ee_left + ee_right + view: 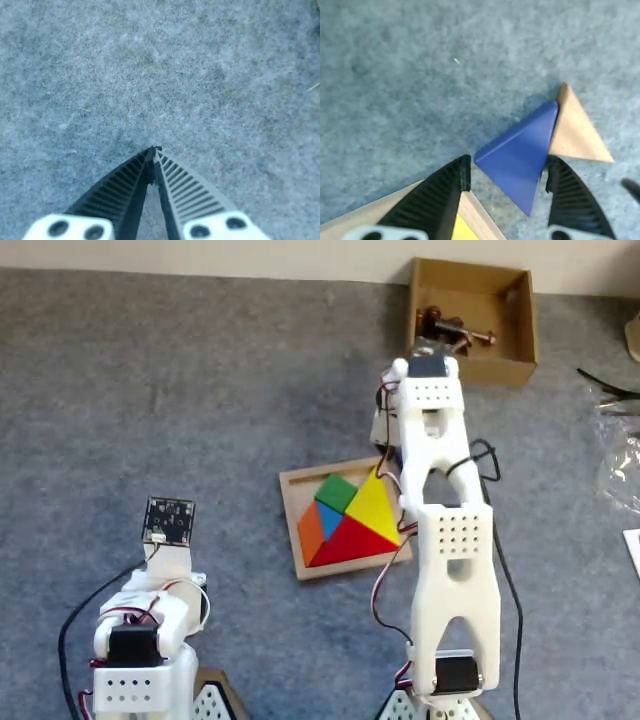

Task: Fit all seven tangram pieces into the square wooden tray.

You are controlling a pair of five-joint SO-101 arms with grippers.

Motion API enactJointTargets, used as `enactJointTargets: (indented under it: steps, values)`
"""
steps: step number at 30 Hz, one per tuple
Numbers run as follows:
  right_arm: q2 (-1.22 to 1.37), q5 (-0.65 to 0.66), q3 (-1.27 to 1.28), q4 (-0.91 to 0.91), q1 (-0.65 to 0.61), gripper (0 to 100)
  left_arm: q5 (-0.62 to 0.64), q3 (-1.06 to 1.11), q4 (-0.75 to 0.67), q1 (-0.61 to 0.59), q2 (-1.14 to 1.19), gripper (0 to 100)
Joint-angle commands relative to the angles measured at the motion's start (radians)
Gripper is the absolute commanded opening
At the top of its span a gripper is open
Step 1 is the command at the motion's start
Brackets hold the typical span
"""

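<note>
Straddling one blue triangle (520, 160), right hand (507, 167) spread, left hand (154, 150) closed, five pieces (345, 538) in tray (290, 515)

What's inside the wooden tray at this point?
Five pieces: green, yellow, red, orange, light blue. The right arm covers the tray's right edge, hiding anything there.

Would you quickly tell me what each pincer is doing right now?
Left pincer: closed, empty.
Right pincer: open around the blue triangle.
</note>
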Motion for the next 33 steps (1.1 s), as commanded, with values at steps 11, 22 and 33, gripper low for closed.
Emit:
enactJointTargets:
  steps: [11, 22, 33]
  values:
    - [-0.01, -0.064, -0.048, -0.036, -0.015, 23.8, 0.005, 0.022, 0.005, -0.013, -0.013, 1]
    - [-0.008, -0.161, -0.047, -0.041, -0.015, 23.8, 0.005, 0.022, 0.005, -0.013, -0.013, 1]
    - [-0.008, -0.163, -0.047, -0.036, 0.007, 15.3, 0.005, 0.022, 0.005, -0.013, -0.013, 1]
